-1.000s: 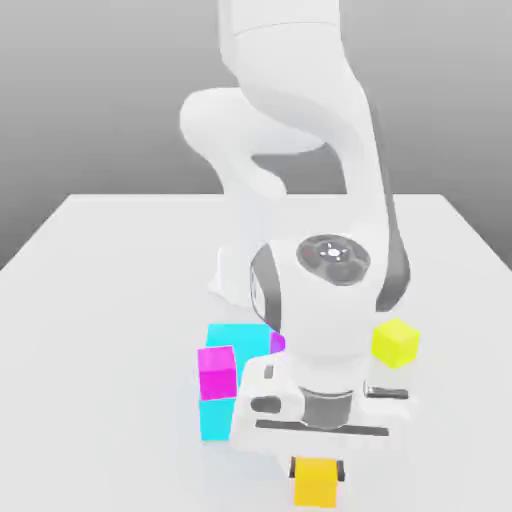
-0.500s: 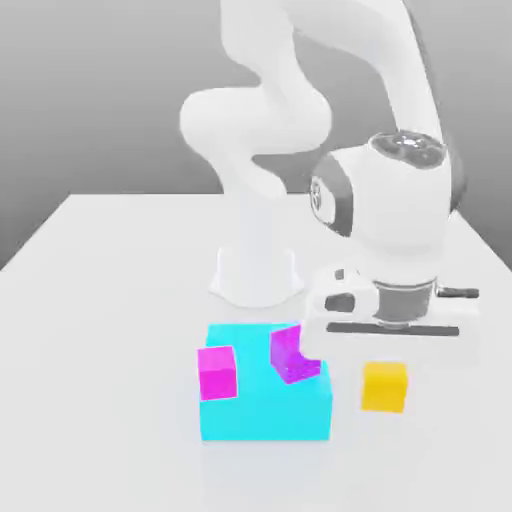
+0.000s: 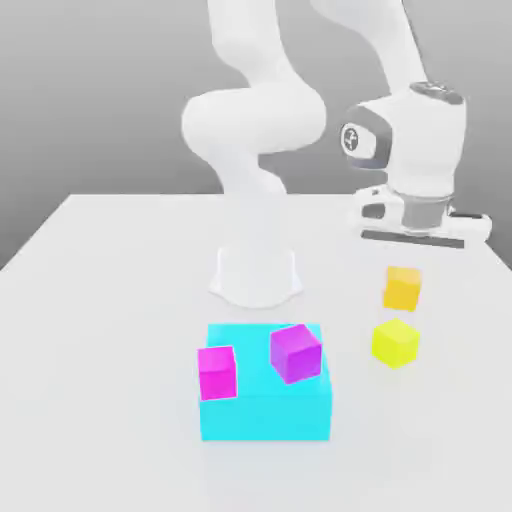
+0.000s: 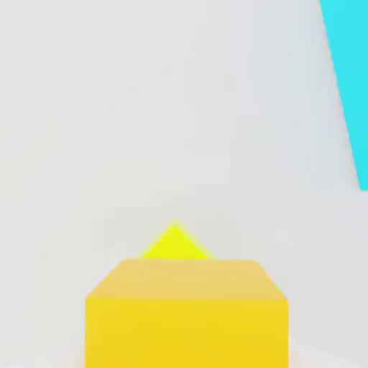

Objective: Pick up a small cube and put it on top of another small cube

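orange cube (image 3: 402, 289) beneath the fingers, held

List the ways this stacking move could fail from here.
The golden orange cube hangs above the table, so it might slip or drop early. The lemon-yellow cube sits turned relative to it in the hand view, so the stack could end up skewed. If lowered off-center, the held cube may knock the lower one aside or topple off.

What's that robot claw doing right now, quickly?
Gripper: closed on the small orange-yellow cube, holding it in the air.
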Robot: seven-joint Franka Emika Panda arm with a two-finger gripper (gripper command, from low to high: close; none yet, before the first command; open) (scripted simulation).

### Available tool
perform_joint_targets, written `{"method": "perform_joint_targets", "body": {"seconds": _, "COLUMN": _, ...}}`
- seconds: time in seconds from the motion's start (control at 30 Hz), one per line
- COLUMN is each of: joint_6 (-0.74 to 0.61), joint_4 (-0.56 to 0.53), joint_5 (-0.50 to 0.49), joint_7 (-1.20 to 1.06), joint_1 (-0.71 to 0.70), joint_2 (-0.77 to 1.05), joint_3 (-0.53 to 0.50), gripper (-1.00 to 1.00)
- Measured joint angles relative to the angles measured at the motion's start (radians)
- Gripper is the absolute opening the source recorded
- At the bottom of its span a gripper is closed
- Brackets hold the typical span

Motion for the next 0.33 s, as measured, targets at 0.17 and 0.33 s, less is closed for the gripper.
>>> {"method": "perform_joint_targets", "body": {"seconds": 0.17, "joint_6": 0.094, "joint_4": 0.0, "joint_5": -0.136, "joint_7": 0.092, "joint_1": -0.096, "joint_2": 0.107, "joint_3": 0.055, "gripper": -1.0}}
{"method": "perform_joint_targets", "body": {"seconds": 0.33, "joint_6": 0.188, "joint_4": 0.002, "joint_5": -0.216, "joint_7": 0.146, "joint_1": -0.142, "joint_2": 0.202, "joint_3": 0.079, "gripper": -1.0}}
